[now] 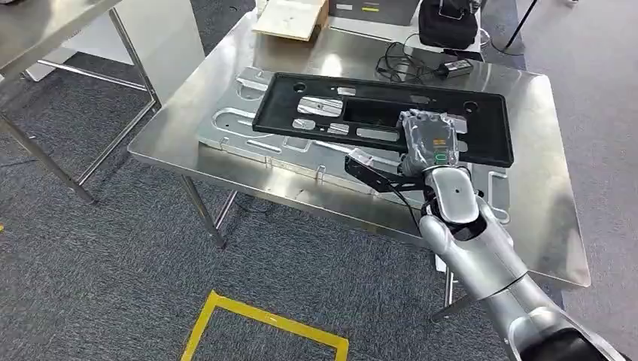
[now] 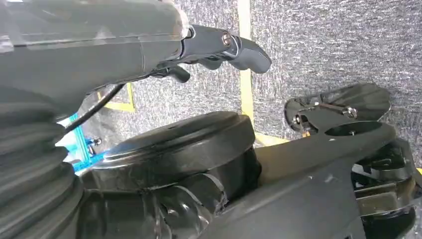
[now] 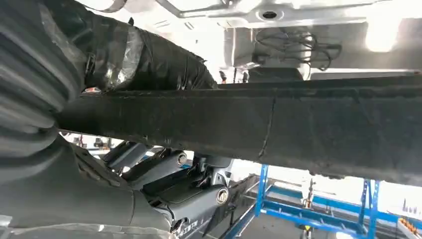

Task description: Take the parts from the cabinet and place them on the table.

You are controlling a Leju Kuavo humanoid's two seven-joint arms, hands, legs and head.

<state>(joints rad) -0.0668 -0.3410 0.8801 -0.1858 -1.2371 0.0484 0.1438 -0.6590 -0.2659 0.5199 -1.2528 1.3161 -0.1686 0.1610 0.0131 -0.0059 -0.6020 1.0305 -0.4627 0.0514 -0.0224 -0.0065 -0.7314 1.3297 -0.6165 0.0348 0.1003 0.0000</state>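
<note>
Clearly the right robot hand (image 1: pixel 429 143) grips the flat black panel (image 1: pixel 376 113) (matte, rectangular) over the steel table (image 1: pixel 542 226).

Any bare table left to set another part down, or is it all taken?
Bare steel at the table's right edge, beside the black frame the right hand grips, and the near-left corner before the silver panel. The far edge is crowded: cables, black bag, board.

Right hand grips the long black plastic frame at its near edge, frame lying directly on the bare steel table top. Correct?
Not quite. The right hand does grip the long black plastic frame at its near edge, but the frame is held up above a flat silver metal panel with cut-outs, which itself lies on the steel table. The head view shows it.
</note>
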